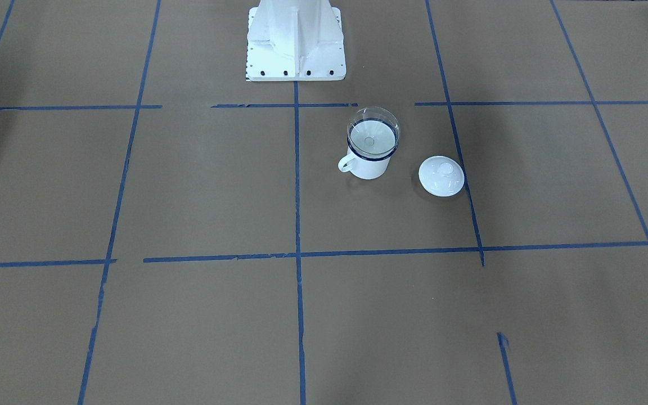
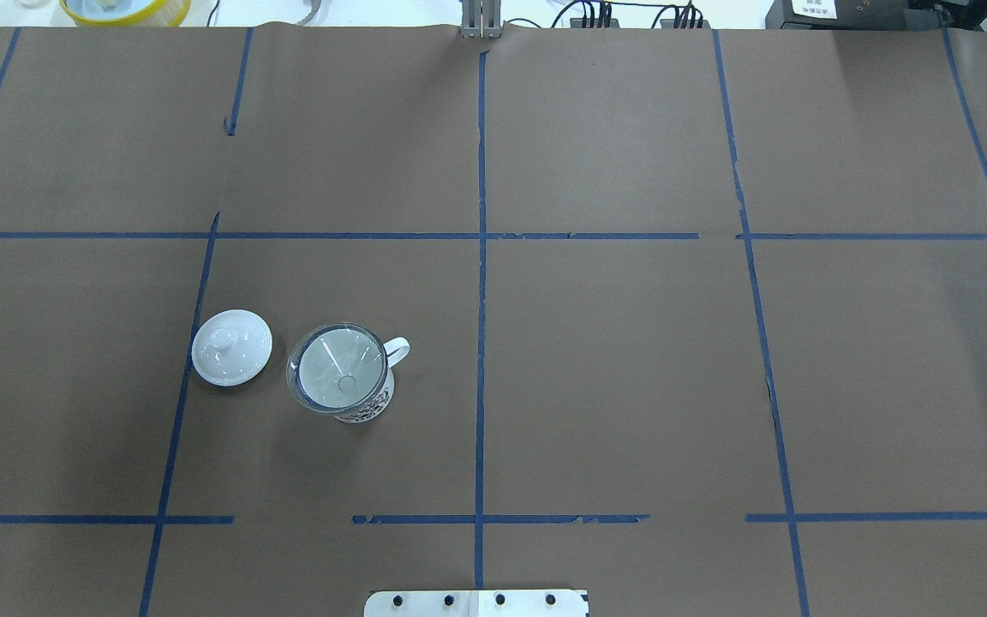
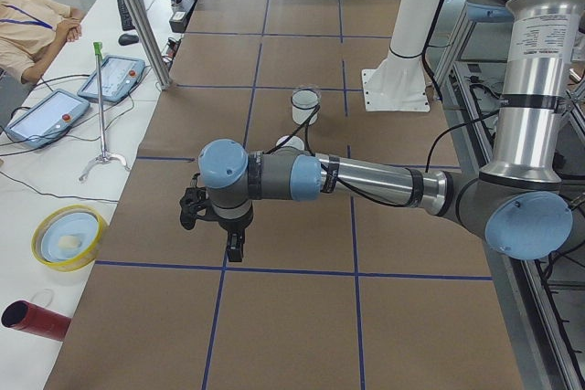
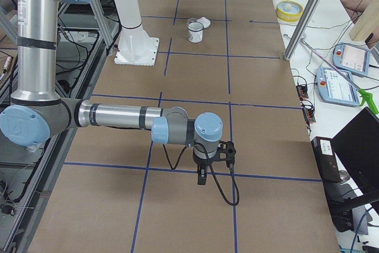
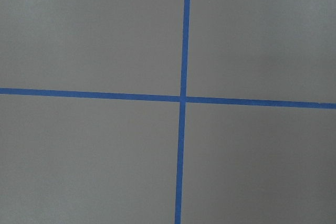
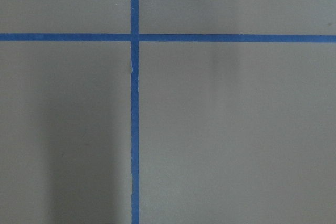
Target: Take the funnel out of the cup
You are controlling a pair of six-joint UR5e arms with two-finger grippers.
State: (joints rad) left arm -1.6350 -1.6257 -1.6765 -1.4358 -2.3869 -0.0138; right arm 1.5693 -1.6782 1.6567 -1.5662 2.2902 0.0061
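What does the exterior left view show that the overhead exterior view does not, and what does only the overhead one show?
Only exterior left: the left arm, its left gripper hanging over the table away from the cup, and a person at the side desk. Only overhead: the cup's handle and the funnel mouth from above. Both: the funnel sitting in the cup, the white lid beside it on the table.
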